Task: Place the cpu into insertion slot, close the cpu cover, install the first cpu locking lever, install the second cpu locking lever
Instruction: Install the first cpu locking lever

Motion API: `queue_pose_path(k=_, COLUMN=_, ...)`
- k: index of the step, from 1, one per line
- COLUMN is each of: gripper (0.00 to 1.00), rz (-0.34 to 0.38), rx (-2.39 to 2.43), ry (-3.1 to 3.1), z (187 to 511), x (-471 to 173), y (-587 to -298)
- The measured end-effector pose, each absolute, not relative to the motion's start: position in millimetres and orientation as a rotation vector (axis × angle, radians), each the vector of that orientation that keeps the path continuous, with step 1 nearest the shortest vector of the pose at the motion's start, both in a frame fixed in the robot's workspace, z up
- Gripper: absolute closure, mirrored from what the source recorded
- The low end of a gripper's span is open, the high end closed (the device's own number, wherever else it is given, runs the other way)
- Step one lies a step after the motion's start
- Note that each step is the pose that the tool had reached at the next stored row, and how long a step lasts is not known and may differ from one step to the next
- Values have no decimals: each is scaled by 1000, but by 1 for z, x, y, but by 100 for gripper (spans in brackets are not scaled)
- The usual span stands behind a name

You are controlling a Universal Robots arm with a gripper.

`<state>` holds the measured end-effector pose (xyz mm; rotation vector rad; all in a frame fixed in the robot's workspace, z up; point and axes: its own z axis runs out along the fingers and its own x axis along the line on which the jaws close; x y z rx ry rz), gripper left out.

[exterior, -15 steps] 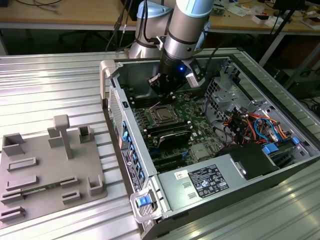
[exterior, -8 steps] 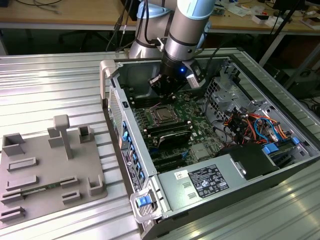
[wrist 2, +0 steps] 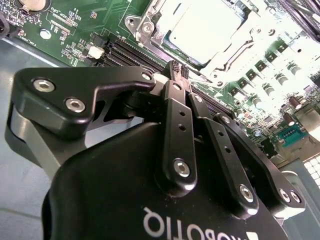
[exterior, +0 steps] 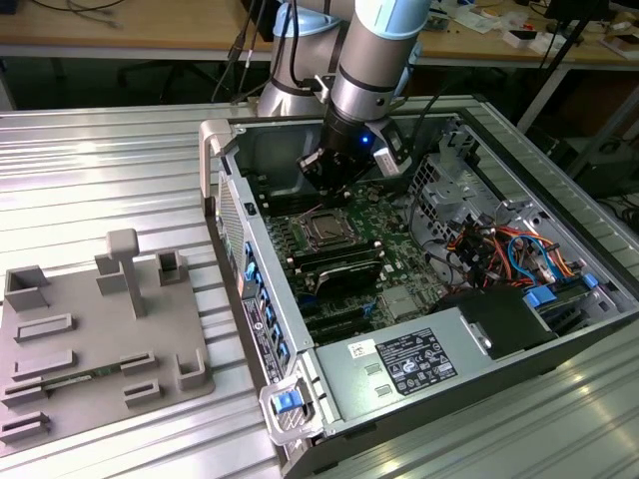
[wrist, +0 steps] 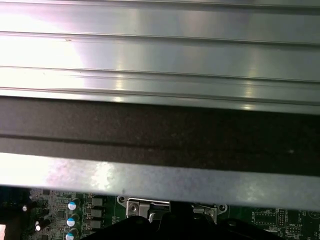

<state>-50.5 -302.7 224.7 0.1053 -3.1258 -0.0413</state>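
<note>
black two-finger gripper (wrist 2: pixel 178 69) hangs just above the socket's edge, fingertips pressed together on nothing. small silvery square cpu (wrist 2: pixel 200 30) lies in the black-rimmed square insertion slot (exterior: pixel 307 232). the thin silvery cpu cover (wrist 2: pixel 152 22) looks down around it. judgement: latching stage. push with closed tips, slow and straight, clear of the chip face.

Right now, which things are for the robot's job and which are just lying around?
For the job: cpu, cpu cover, gripper.
Just lying about: grey plastic tray, power supply box, coloured cables.
</note>
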Motion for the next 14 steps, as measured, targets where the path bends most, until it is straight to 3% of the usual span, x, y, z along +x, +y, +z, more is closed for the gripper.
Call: queue_pose_path(k=14, gripper=89, rz=-41, rx=50, ry=-3130, z=220, x=-50, y=-302)
